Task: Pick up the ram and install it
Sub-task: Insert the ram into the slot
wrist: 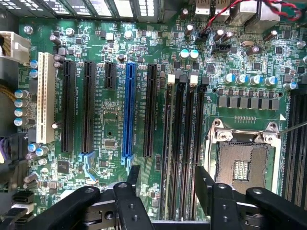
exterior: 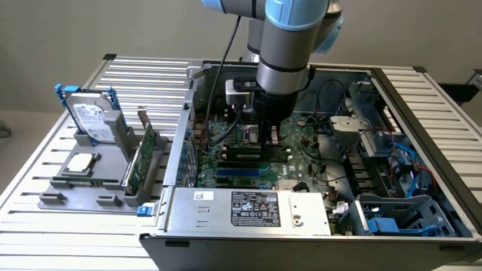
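1. In the exterior view, the robot arm [exterior: 290,51] reaches down into an open computer case [exterior: 301,248] on the table [exterior: 45,237].
2. Its fingers [exterior: 272,135] are low over the green motherboard [exterior: 301,164], near the middle of the case.
3. On the exterior view's left, a gray holder [exterior: 75,197] sits on the table, well apart from the fingers.
4. The ram [exterior: 84,182] looks like the thin green strip lying low in the near part of that holder. It is small, so I am not fully sure.
5. A silver hard drive [exterior: 94,118] with blue handles stands at the far end of the holder. A taller green card [exterior: 139,161] stands on the side of the holder next to the case.
6. In the wrist view, the two black fingers [wrist: 130,191] are spread apart and hold nothing.
7. They hang just above the motherboard [wrist: 110,120].
8. A group of long black slots [wrist: 184,143] runs between the fingers.
9. A blue slot [wrist: 128,110] is on one side of them and a silver square socket [wrist: 242,158] is on the other.
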